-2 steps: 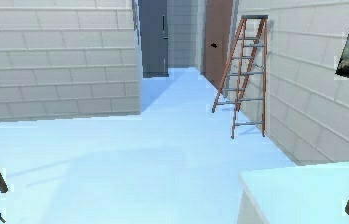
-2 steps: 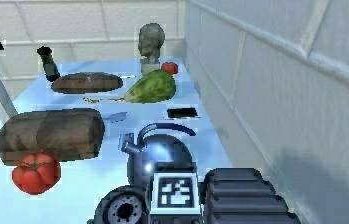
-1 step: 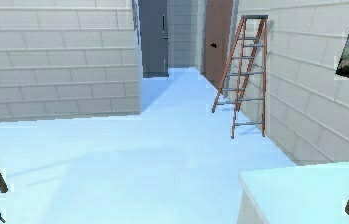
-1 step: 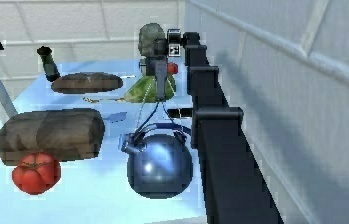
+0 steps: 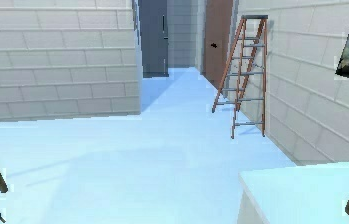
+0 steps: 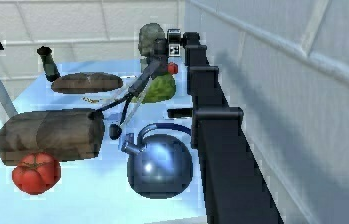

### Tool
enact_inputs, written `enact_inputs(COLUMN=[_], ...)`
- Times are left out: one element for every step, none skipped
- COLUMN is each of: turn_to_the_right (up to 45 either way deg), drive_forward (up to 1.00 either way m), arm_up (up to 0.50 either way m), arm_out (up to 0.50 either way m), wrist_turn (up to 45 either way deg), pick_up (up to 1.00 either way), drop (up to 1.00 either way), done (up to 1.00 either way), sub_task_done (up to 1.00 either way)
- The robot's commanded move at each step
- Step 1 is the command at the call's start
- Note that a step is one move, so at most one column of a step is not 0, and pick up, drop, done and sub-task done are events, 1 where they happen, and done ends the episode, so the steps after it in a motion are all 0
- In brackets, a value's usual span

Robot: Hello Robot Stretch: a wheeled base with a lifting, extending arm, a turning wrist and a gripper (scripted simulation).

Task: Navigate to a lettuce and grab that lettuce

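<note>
Standing in the right place yet, or is there more driving to do?

— I judge the driving done. Ahead lie bare floor (image 5: 132, 150) and a ladder (image 5: 242, 75) off to the right, with nothing there for me to fetch. The worktop (image 6: 82, 205) is right alongside me, and my arm (image 6: 217, 130) reaches far out along its right edge.

What's on it, big to small?

— Near me is a blue kettle (image 6: 160, 165). Left of it lies a brown loaf (image 6: 52, 135), and a red tomato (image 6: 36, 173) sits nearest of all. Farther out, past the kettle, is the lettuce (image 6: 162, 90), a green lump on the worktop, just left of the arm.

And the grab?

— That's the part I can't call finished. My end effector (image 6: 122, 115) is at the arm's far end and slants down and left by the lettuce. The lettuce looks to be resting on the surface, not hanging clear. Whether the end effector is spread or drawn together I cannot tell, nor whether it has hold of anything.

So what remains?

— By my reckoning, securing the lettuce and lifting it clear of the worktop.
</note>
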Motion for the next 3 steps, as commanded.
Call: enact_inputs(turn_to_the_right=[0.0,0.0,0.0], drive_forward=[0.00,0.00,0.00], arm_up=[0.00,0.00,0.00], arm_out=[0.00,0.00,0.00], wrist_turn=[45.0,45.0,33.0], pick_up=[0.00,0.00,0.00], drop=[0.00,0.00,0.00], done=[0.00,0.00,0.00], sub_task_done=[0.00,0.00,0.00])
